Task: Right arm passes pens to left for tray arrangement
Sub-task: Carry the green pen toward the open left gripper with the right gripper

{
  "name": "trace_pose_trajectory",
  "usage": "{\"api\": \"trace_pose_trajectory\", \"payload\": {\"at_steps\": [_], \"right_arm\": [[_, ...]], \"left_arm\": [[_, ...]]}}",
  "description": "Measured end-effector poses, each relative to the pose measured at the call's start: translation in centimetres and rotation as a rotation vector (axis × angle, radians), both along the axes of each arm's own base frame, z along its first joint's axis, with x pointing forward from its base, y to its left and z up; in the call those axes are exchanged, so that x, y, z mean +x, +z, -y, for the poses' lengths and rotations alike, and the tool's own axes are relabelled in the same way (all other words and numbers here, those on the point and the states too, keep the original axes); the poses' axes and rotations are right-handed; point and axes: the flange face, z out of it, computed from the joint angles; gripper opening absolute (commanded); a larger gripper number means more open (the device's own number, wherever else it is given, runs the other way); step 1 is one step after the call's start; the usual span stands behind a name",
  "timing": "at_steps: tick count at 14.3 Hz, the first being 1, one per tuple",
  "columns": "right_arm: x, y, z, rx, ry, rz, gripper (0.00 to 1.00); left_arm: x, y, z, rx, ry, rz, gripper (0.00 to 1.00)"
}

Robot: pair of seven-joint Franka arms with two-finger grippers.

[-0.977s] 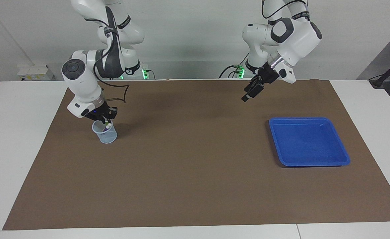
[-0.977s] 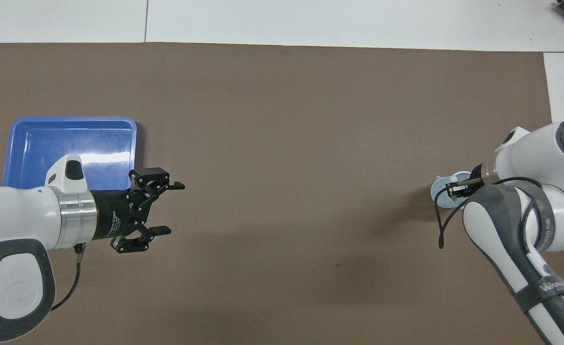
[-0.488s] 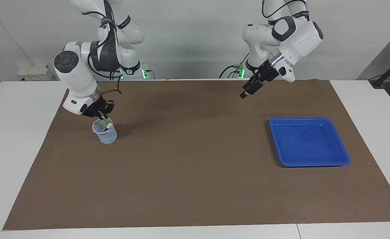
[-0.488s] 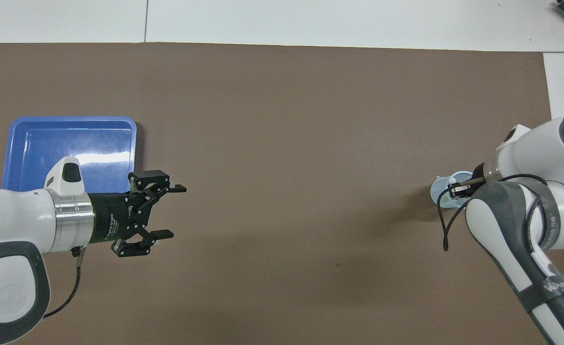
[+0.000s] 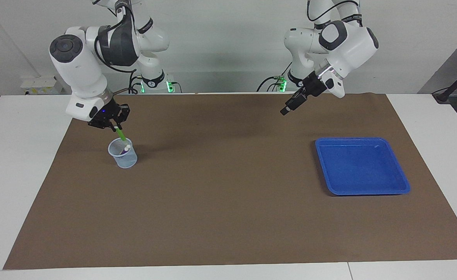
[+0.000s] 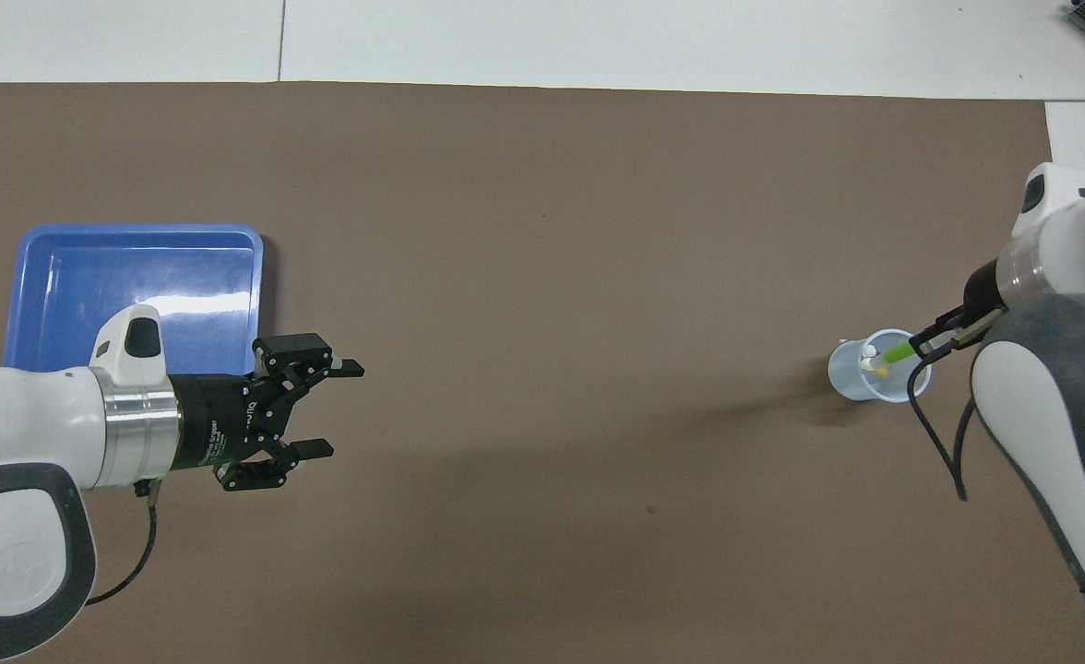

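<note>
Green pen [image 5: 120, 133], clamped by your right gripper [image 5: 114, 125], slants down into the cup [image 5: 123, 154], while your left gripper [image 5: 289, 106] waits open over the mat near the tray [image 5: 403, 186].

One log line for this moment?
right gripper: shut on slim green pen, over translucent cup | left gripper: open, waiting | blue plastic tray: no pens

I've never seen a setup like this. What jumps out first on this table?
Probably the right gripper, shut on a green pen that it holds slanting over a small translucent cup at the right arm's end of the brown mat; other pens stand in the cup. The bright blue tray lies bare at the left arm's end. The left gripper hangs open over the mat, waiting.
</note>
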Motion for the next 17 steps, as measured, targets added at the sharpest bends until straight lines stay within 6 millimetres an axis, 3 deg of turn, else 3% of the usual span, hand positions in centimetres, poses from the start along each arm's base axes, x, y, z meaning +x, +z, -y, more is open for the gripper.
{"api": "trace_pose_trajectory", "payload": {"at_steps": [3,6,8,12,17], "right_arm": [[0.1,1.9,-2.7,0.095,0.001,0.019,0.0],[0.0,2.2,-4.4,0.229,-0.173,-0.002,0.0],[-0.1,2.4,-6.6,0.291,-0.3,-0.024,0.0],[-0.7,1.6,-13.7,0.473,-0.631,-0.08,0.0],[-2.9,1.2,-23.7,0.633,-1.027,-0.085,0.0]], "left_arm": [[0.6,0.2,-1.3,-0.064,0.064,-0.012,1.0],[0.7,0.3,-1.4,-0.111,0.104,-0.013,1.0],[0.8,0.0,-1.2,-0.138,0.15,-0.015,1.0],[0.9,0.0,-0.4,-0.191,0.264,-0.035,1.0],[0.2,0.2,3.0,-0.224,0.346,-0.068,1.0]]}}
